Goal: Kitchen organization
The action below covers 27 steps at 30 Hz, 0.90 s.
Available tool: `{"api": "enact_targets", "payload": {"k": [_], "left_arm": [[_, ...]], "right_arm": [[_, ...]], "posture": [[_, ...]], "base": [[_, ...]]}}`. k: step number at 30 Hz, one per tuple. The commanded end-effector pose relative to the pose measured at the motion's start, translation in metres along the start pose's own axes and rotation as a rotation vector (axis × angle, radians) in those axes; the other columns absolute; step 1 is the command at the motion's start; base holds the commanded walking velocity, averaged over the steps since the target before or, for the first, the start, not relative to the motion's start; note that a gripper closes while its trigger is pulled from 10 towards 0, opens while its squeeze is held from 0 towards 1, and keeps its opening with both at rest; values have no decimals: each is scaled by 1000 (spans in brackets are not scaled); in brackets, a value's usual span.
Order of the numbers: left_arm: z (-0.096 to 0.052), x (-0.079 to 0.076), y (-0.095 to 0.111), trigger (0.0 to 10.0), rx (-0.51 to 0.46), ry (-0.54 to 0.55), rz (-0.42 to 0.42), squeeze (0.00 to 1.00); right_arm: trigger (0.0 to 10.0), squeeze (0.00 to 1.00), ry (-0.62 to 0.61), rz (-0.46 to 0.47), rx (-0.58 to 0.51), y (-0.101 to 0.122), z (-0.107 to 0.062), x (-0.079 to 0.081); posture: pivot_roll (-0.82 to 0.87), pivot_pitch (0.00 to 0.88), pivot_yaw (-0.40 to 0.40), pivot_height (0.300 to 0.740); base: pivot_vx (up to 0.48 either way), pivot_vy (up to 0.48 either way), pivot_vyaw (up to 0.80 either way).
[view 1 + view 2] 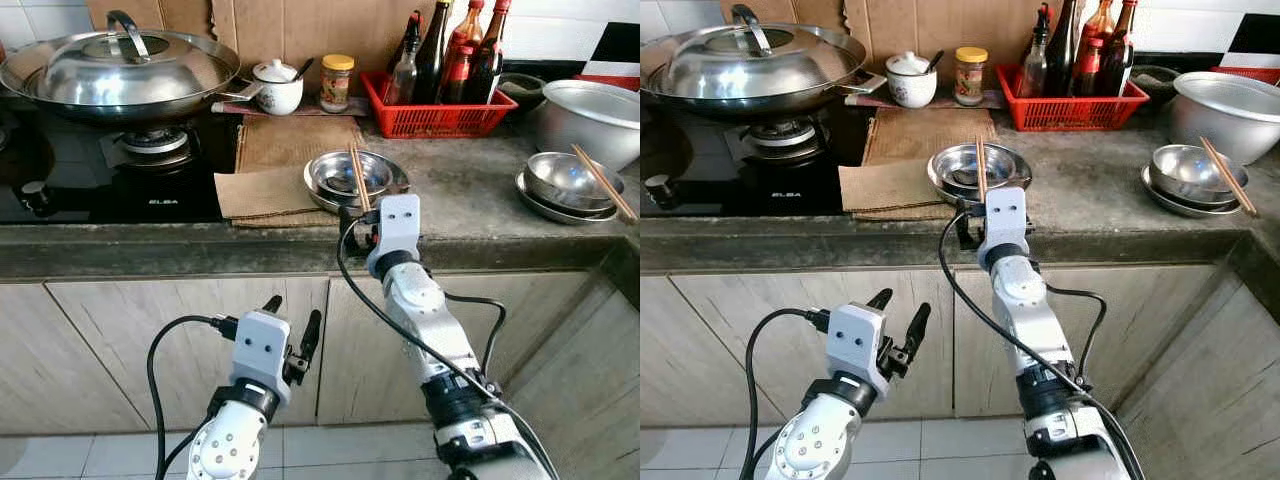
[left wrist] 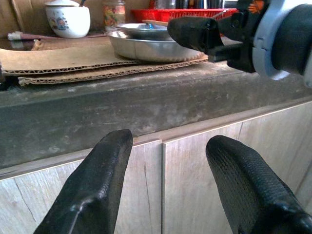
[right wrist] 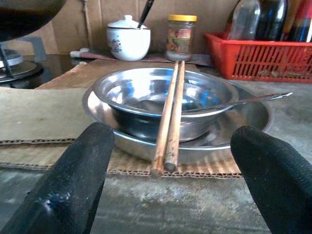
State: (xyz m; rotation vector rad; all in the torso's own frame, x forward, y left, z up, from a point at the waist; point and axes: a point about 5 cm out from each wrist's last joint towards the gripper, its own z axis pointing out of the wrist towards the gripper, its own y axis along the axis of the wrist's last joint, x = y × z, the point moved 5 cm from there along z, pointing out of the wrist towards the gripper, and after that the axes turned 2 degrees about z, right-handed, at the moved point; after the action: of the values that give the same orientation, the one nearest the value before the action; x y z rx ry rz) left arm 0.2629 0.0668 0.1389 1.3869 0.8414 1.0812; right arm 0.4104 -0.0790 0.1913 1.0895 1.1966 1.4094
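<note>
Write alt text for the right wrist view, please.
The open right claw faces a pair of wooden chopsticks resting across a steel bowl on a steel plate, with a red basket behind.

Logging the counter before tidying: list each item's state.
Steel wok: lidded, on burner.
White ceramic pot: lidded.
Yellow-capped jar: closed.
Wooden chopsticks: lying across the near steel bowl.
Right gripper: open, facing them.
Left gripper: open, below the counter.

Two silver jointed arms, white wrist blocks with paired screw holes, left gripper (image 1: 292,332), right gripper (image 3: 170,170), textured black fingers (image 2: 92,190), looping black cables lower frame.
</note>
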Motion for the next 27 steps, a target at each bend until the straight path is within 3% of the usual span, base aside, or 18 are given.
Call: {"api": "enact_targets", "payload": {"k": [1, 23, 24, 27], "left_arm": [[-2, -3, 10, 10000, -39, -18, -15, 0], [-2, -6, 11, 10000, -59, -37, -15, 0], [-2, -6, 11, 10000, -59, -37, -14, 0], [-2, -6, 11, 10000, -59, -37, -14, 0]], "right_arm": [[10000, 0, -16, -1, -24, 7, 5, -4], [10000, 0, -35, 11, -39, 10, 15, -9], [8275, 0, -32, 10, -38, 10, 14, -9], [8275, 0, -28, 9, -36, 9, 14, -9]], "posture": [[202, 83, -64, 740], [208, 84, -70, 740], [208, 82, -71, 740], [208, 82, -71, 740]], "base": [[0, 0, 0], [0, 0, 0], [0, 0, 0], [0, 0, 0]]}}
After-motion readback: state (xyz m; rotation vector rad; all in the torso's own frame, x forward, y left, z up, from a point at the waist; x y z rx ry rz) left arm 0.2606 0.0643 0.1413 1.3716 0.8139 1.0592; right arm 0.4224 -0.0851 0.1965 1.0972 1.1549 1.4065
